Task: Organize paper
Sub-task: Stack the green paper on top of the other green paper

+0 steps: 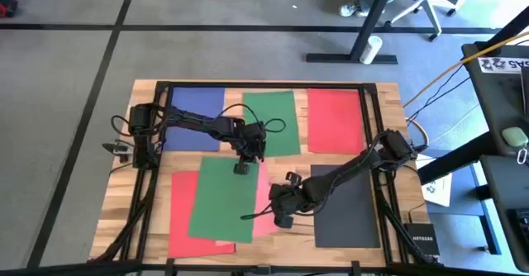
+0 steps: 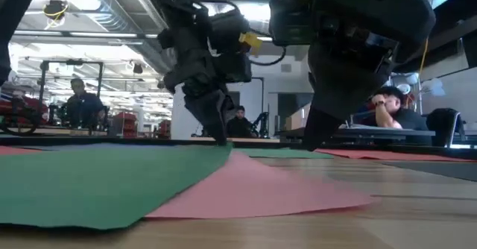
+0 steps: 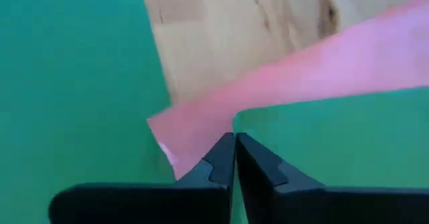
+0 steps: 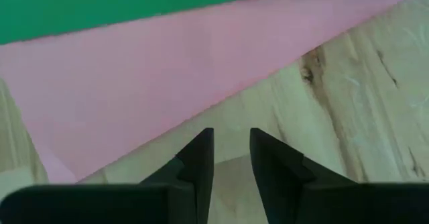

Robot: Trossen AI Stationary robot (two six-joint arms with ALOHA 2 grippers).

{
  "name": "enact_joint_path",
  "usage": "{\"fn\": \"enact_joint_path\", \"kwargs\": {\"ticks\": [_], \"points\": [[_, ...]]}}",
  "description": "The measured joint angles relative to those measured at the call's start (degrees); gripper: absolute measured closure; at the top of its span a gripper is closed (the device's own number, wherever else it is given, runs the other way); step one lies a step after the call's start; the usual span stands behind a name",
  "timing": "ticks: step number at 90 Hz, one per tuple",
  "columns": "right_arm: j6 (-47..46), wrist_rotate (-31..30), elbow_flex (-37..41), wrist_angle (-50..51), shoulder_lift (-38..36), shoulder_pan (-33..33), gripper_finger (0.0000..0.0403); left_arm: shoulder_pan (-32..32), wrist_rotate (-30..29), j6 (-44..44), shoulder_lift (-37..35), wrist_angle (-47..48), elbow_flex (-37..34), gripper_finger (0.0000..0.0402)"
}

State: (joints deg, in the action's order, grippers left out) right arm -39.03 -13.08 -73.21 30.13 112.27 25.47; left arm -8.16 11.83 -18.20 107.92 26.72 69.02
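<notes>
From above, the left gripper (image 1: 241,168) is seen at the far corner of a green sheet (image 1: 221,200) lying skewed over a salmon pink sheet (image 1: 263,202) and a red sheet (image 1: 183,218). The right gripper (image 1: 283,221) hangs just beside the pink sheet's edge, a dark grey sheet (image 1: 347,210) on its other side. "NETGEAR" can be read on a box (image 1: 423,245) by the table.

At table height, the left tips meet the green corner.

In the left wrist view the fingers (image 3: 221,160) are closed, pressed on the green corner; whether it is pinched cannot be told. The corner is best dragged slowly and flat.

In the right wrist view the fingers (image 4: 198,160) stand slightly apart over bare wood, holding nothing.
</notes>
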Motion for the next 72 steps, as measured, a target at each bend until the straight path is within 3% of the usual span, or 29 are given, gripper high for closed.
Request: {"fn": "enact_joint_path", "kwargs": {"ticks": [19,72], "points": [[0.0,0.0,0.0,0.0,0.0,0.0,0.0317,-2.1,-5.3,-4.5,0.0,1.6,2.9,0.0401],[-0.2,-1.0,0.0,0.0,0.0,-0.1,0.0317,-12.2,-7.8,-17.7,0.0,1.5,11.0,0.0401]]}}
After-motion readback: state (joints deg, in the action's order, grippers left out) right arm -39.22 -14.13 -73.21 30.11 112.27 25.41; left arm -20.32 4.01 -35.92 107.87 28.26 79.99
